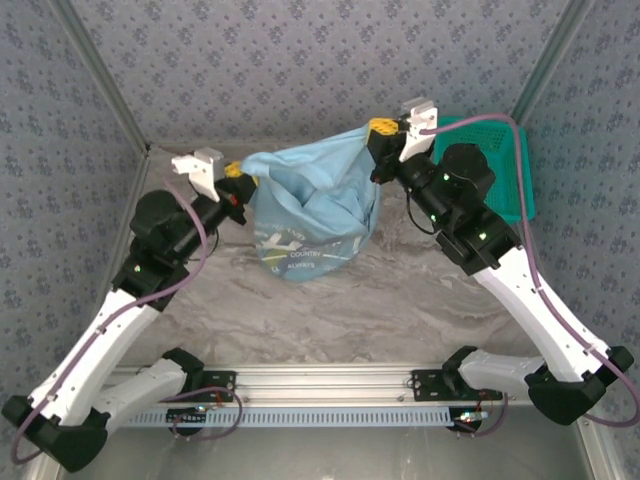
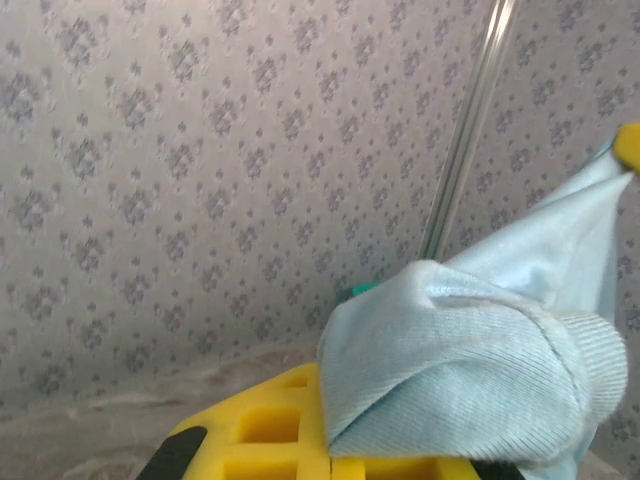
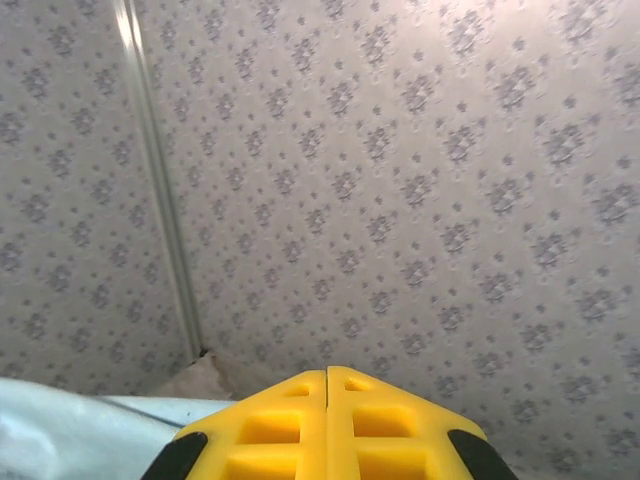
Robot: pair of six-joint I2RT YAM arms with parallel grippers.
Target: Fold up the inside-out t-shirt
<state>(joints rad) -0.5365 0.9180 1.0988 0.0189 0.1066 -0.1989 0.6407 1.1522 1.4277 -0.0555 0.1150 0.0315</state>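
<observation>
Holding the light blue t-shirt (image 1: 310,205) aloft at two points

Hangs bunched toward the far middle, above the marbled table (image 1: 400,300), with white lettering (image 1: 300,250) low on the near face and the lower end perhaps touching the surface. Clamped at its left edge in the left gripper (image 1: 239,181), with cloth heaped over the yellow fingers (image 2: 270,435). Pinched at its higher far-right corner in the right gripper (image 1: 381,128), with jaws pressed together, just left of the teal mesh basket (image 1: 505,170). Probably spreading before laying flat. Best done by drawing the grippers apart evenly to a taut top edge, levelling both corners, gripping firmly, then lowering slowly, hem first, clear of the basket.
</observation>
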